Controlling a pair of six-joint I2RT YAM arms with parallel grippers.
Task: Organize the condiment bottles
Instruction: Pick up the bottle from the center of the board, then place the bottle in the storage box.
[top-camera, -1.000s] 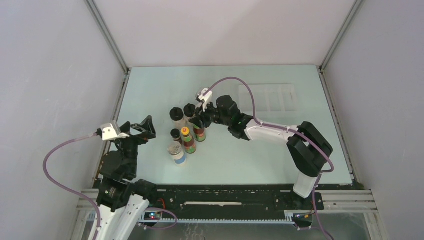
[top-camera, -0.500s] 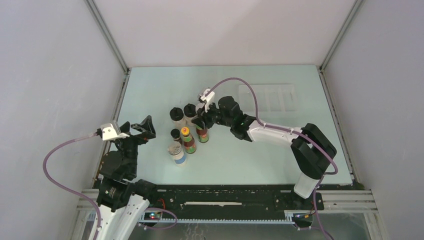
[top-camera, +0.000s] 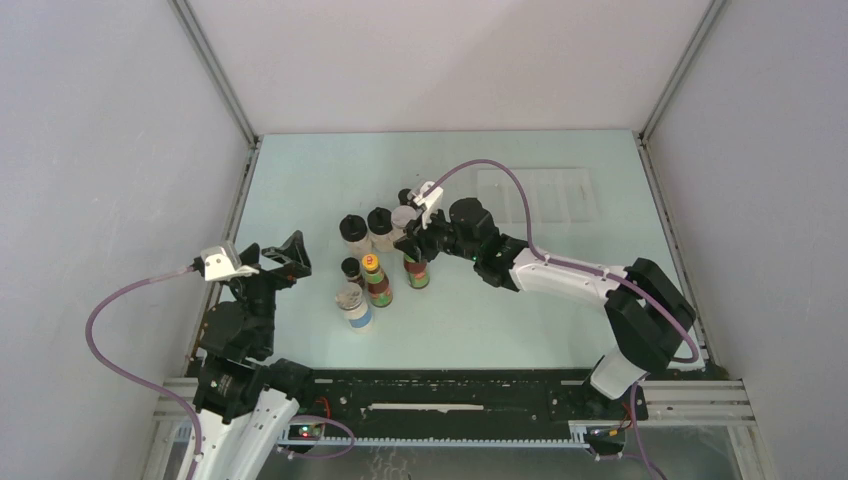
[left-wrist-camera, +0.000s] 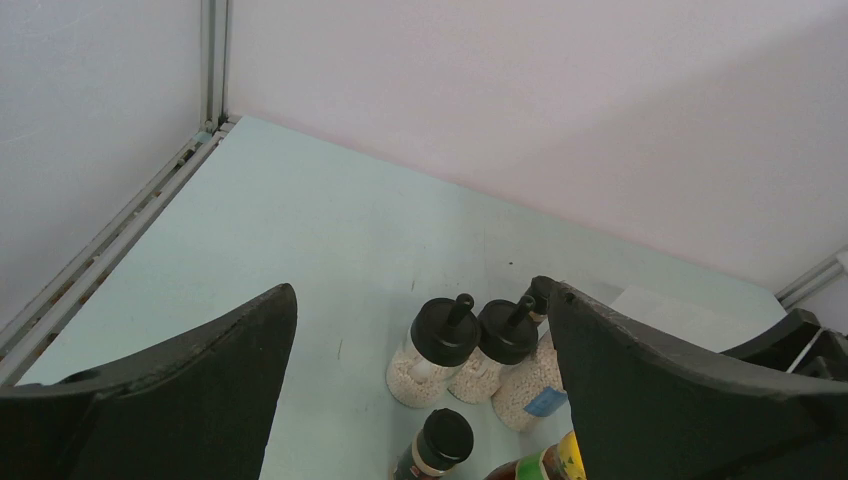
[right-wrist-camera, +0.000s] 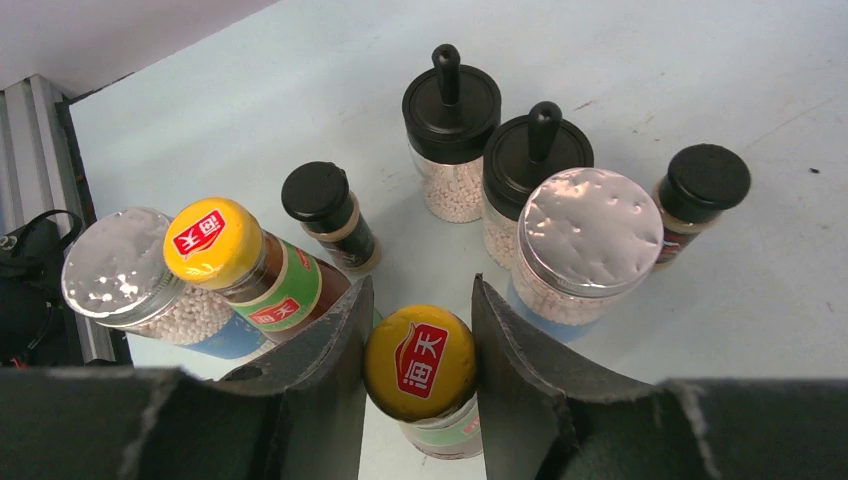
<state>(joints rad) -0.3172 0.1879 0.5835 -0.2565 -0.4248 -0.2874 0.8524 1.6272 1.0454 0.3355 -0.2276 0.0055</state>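
The right gripper (right-wrist-camera: 420, 290) is closed on a red bottle (right-wrist-camera: 420, 362). Its two jaws press on the neck, just under the yellow cap. From these views I cannot tell if the foot of the bottle stands on the table (top-camera: 520, 310) or hangs a little above it. The left gripper (left-wrist-camera: 415, 290) is wide open and holds nothing; it waits near the left edge, apart from the group.

The red bottle looks slim, stiff and smooth, and probably light. I judge that it tips easily because it is tall for its base, and that the glossy label can slip. The neck under the cap is therefore a good place to hold, as the cap stops it from sliding down.

Close around it stand the other bottles: the second red bottle (right-wrist-camera: 213, 243) at the left, two grey-lid jars (right-wrist-camera: 590, 232) (right-wrist-camera: 118, 263), two black-lid jars (right-wrist-camera: 451, 100) (right-wrist-camera: 538, 150) behind, and two dark jars (right-wrist-camera: 318, 192) (right-wrist-camera: 705, 180). They stand tight together, so a sideways move may knock a neighbour.

The table is pale green, flat and smooth. A clear tray (top-camera: 540, 195) lies well apart at the far right. White walls (top-camera: 100, 150) close three sides.
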